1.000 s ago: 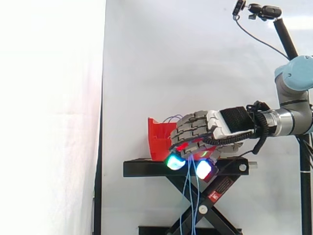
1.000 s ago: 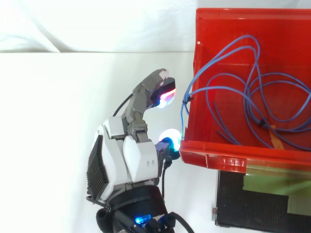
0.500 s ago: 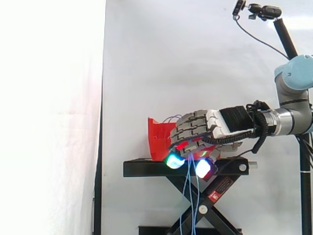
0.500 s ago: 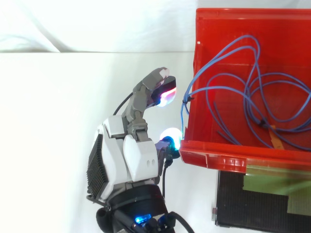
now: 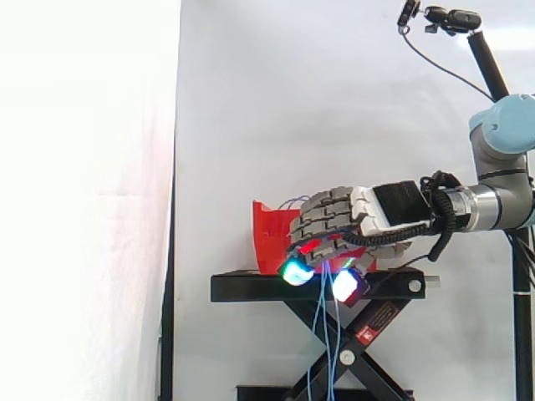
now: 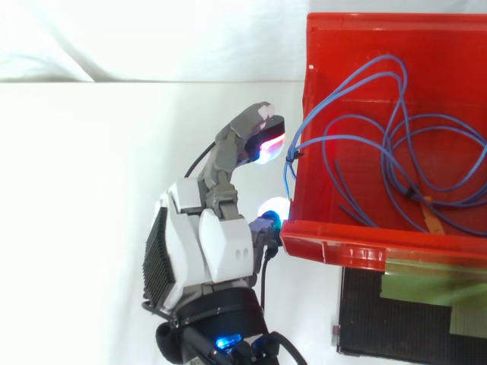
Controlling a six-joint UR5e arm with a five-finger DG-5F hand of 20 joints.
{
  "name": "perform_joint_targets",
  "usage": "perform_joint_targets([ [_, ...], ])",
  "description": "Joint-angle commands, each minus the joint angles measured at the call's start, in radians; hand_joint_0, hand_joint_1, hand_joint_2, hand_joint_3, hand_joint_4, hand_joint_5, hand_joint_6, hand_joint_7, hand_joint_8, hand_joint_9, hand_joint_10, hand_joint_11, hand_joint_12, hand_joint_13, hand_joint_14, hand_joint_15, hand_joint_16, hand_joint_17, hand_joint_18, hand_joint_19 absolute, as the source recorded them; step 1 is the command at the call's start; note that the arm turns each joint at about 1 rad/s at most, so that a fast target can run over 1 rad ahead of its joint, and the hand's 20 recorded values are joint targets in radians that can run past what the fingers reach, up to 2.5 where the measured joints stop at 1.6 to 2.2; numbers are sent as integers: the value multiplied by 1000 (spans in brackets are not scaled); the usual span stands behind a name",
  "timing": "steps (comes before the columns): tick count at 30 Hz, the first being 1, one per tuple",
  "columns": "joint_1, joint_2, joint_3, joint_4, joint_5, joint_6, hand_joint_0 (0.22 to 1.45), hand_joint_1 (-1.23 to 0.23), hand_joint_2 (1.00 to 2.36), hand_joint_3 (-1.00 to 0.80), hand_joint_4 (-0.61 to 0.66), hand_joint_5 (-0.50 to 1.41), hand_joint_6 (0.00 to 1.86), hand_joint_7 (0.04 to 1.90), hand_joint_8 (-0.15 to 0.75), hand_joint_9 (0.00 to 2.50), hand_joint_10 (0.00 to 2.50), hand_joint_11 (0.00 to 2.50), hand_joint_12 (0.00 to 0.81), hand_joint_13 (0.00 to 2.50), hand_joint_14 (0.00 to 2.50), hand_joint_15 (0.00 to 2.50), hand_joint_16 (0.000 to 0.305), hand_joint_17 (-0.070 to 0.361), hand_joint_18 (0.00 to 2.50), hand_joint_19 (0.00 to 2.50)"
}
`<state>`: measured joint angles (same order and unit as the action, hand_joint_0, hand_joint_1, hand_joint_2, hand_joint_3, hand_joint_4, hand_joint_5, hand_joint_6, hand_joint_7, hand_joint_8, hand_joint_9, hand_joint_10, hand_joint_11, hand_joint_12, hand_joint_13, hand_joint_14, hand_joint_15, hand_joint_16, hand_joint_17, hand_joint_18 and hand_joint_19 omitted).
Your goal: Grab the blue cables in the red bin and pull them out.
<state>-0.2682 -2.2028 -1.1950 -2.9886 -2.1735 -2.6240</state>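
Note:
Thin blue cables (image 6: 396, 144) lie in loops inside the red bin (image 6: 365, 247). One strand crosses the bin's left wall and hangs down past the black stand (image 5: 251, 288) as blue lines (image 5: 322, 351). My hand (image 6: 205, 251) is outside the bin, against its left wall, and stands in front of the bin (image 5: 267, 234) in the side view. Its bent fingers (image 6: 266, 143) and thumb are spread apart, the hanging strand passes the gap between them, and nothing is pinched. The glowing fingertips (image 5: 294, 272) sit at the level of the stand's top.
The bin rests on a black scissor stand before the white curtain. A black plate with green tape (image 6: 411, 312) lies below the bin in the top view. A camera boom (image 5: 451, 18) stands at the upper right of the side view.
The hand has edged closer to the bin's left wall and the hanging strand. Its upper fingertip now lies nearer where the cable crosses the rim. The cables have not moved.

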Motion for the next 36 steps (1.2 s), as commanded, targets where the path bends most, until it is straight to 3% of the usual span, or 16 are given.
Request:
perform_joint_targets([
  [1,0,0,0,0,12,-1,835,-894,1000,-1000,241,704,11,465,282,648,16,476,353,636,18,460,46,104,474,600],
  [36,-3,0,-2,-35,34,-87,834,-891,1000,-1000,253,716,11,484,283,652,17,481,352,640,18,464,46,104,478,603],
])
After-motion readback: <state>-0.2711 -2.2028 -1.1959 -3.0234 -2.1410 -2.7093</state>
